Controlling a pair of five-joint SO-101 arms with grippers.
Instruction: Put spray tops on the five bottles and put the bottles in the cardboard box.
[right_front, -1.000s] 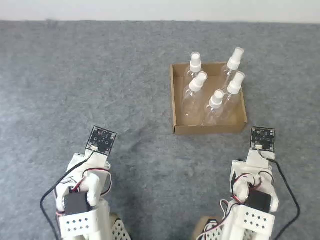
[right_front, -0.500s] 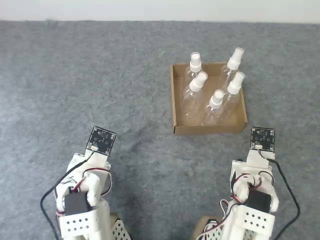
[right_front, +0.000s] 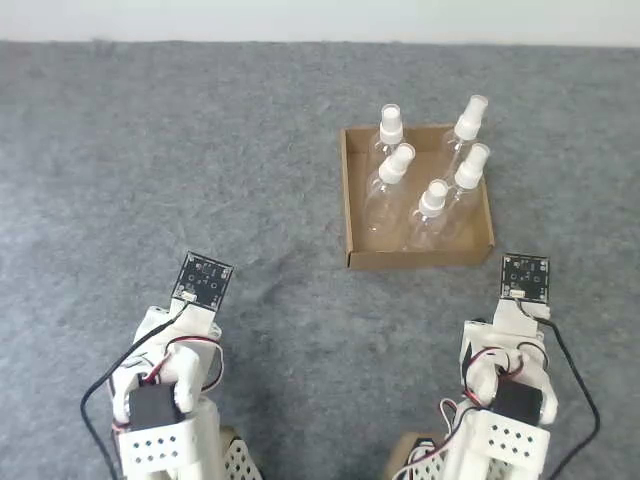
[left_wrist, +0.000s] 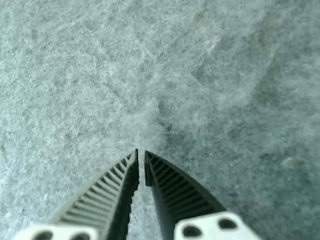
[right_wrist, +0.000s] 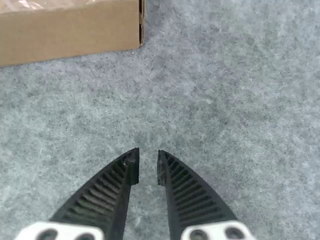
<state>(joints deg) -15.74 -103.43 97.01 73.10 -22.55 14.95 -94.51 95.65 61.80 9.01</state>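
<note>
Bottles capped and boxed, both arms low over the tabletop
All 5 bottles (right_front: 430, 215) stand inside the cardboard box (right_front: 346, 190), each wearing a white spray top (right_front: 398, 160), so the task looks complete, with nothing left to cap or load. Left pincer (left_wrist: 140, 155) hangs over bare grey tabletop (right_front: 150, 150), well apart from the box, tips clenched almost together and empty. Right pincer (right_wrist: 148, 157) sits near the box's front wall, tips slightly apart, grasping nothing
</note>
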